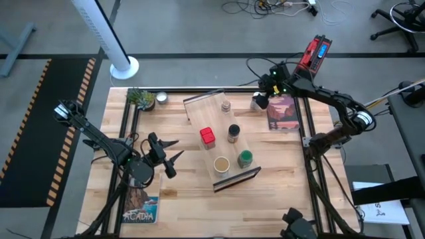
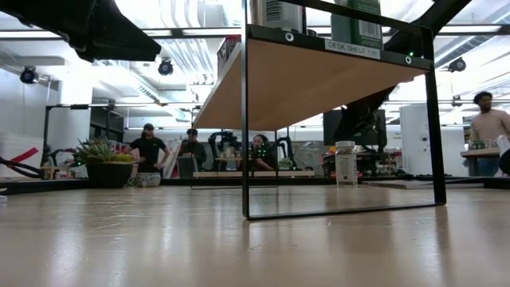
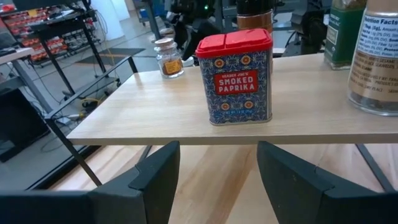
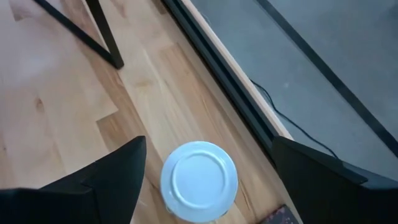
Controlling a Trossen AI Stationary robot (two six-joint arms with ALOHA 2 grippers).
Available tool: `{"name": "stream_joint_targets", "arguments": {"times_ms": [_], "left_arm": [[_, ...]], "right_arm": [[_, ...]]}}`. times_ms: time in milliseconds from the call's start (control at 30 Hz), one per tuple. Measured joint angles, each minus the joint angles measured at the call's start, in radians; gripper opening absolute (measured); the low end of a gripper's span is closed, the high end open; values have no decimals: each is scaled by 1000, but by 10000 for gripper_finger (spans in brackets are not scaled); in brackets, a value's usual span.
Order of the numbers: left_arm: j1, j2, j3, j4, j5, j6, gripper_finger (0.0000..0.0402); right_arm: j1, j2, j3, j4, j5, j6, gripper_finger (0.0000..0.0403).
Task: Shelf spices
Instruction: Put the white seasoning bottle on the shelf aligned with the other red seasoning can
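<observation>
The shelf (image 1: 219,133) stands raised on a black frame in the middle of the wooden worktop (image 1: 179,199), its light-wood board running diagonally with the dark strip at the near end. Five spices sit on it: the small brown jar (image 1: 226,105) toward the far end, the red paprika tin (image 1: 207,136), the black-lidded jar (image 1: 234,133), the green-lidded jar (image 1: 245,158) and the wide tan-lidded jar (image 1: 221,164) near the dark strip. The white-capped jar (image 1: 258,102) stands on the worktop just beside the shelf's far right side, next to a picture-covered book (image 1: 284,113). The right end effector (image 4: 205,180) hangs directly above this jar with its fingers spread wide on either side of the white cap, not touching it. The left end effector (image 1: 167,154) hovers left of the shelf, fingers apart and empty, facing the paprika tin. A potted plant (image 1: 141,98) and a small silver dish (image 1: 161,98) sit at the far left corner.
</observation>
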Motion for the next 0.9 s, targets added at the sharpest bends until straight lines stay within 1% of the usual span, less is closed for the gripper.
{"name": "stream_joint_targets", "arguments": {"times_ms": [333, 600, 733, 900], "left_arm": [[0, 0, 0, 1, 6, -22, 204], [0, 0, 0, 1, 16, -32, 204], [0, 0, 0, 0, 16, -32, 204], [0, 0, 0, 0, 16, -32, 204]], "right_arm": [[0, 101, -1, 59, 25, -14, 325], [0, 179, -1, 54, 35, -15, 318], [0, 191, -1, 53, 35, -15, 298], [0, 191, -1, 53, 34, -15, 248]]}}
